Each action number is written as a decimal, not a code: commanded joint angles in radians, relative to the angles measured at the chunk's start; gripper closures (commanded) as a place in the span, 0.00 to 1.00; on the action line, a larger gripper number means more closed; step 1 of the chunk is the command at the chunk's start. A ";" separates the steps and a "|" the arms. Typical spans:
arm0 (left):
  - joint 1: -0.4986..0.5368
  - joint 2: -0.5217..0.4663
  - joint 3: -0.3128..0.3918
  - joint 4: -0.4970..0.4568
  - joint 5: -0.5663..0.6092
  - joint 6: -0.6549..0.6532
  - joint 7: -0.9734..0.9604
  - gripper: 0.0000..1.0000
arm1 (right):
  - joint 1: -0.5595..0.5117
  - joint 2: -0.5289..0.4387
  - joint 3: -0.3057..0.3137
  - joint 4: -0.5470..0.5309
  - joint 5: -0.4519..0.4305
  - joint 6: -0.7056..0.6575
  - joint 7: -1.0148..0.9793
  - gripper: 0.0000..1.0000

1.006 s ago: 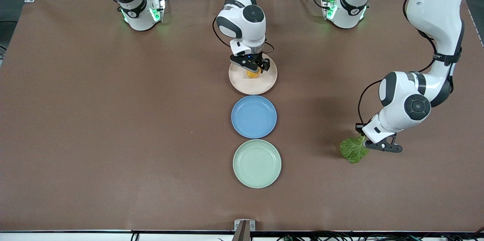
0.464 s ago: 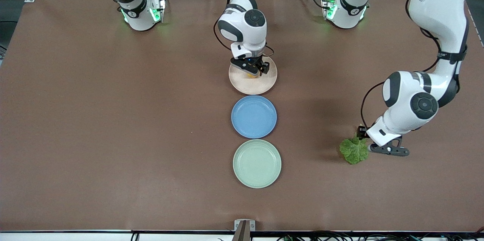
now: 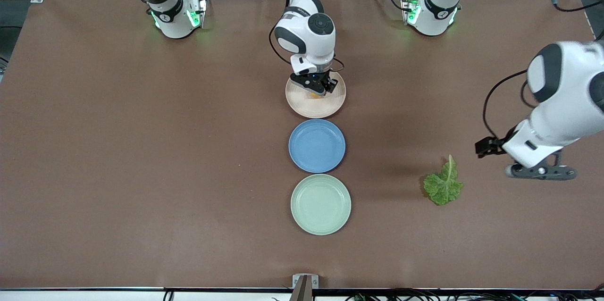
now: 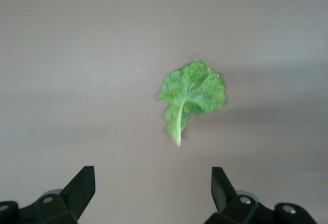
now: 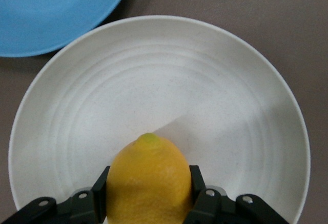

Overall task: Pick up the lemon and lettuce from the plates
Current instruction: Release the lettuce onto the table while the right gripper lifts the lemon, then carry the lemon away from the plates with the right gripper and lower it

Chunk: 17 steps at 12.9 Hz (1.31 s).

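The yellow lemon (image 5: 148,180) sits on the beige-pink plate (image 5: 154,80), which is the plate nearest the robots' bases (image 3: 330,105). My right gripper (image 3: 315,87) is down on that plate, its fingers (image 5: 196,183) pressed against both sides of the lemon (image 3: 313,95). The lettuce (image 3: 443,185) lies flat on the bare table toward the left arm's end, off any plate. My left gripper (image 3: 540,171) is open and empty, raised above the table beside the leaf; in the left wrist view (image 4: 152,188) the lettuce (image 4: 192,93) lies clear of it. The pale green plate (image 3: 321,204) is empty.
An empty blue plate (image 3: 317,145) lies between the beige-pink and pale green plates; its edge shows in the right wrist view (image 5: 51,8). The three plates form a row down the table's middle. Brown cloth covers the table.
My left gripper has let go of the lettuce, risen and pulled away toward the left arm's end. My right gripper has lowered around the lemon on the beige-pink plate.
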 commanded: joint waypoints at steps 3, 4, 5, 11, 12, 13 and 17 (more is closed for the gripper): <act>0.004 -0.069 -0.013 0.191 0.018 -0.336 -0.010 0.00 | -0.099 -0.056 -0.003 0.063 -0.020 -0.185 -0.225 0.97; 0.004 -0.103 -0.010 0.189 0.021 -0.342 -0.008 0.00 | -0.152 -0.097 -0.001 0.056 -0.019 -0.222 -0.300 0.98; 0.004 -0.117 -0.004 0.191 0.018 -0.344 -0.001 0.00 | -0.198 -0.137 -0.001 0.042 -0.017 -0.231 -0.381 0.99; 0.049 -0.315 -0.007 0.003 -0.055 -0.347 0.004 0.00 | -0.542 -0.208 0.003 -0.041 -0.005 -0.210 -0.894 0.99; 0.063 -0.341 -0.008 -0.025 -0.080 -0.345 0.004 0.00 | -0.595 -0.205 0.003 -0.050 -0.003 -0.190 -0.967 0.99; 0.088 -0.352 -0.008 -0.044 -0.123 -0.344 0.004 0.00 | -0.651 -0.202 0.005 -0.053 0.012 -0.185 -1.053 0.99; 0.084 -0.357 -0.008 -0.024 -0.132 -0.347 0.003 0.00 | -0.814 -0.168 0.003 -0.055 0.090 -0.178 -1.322 0.99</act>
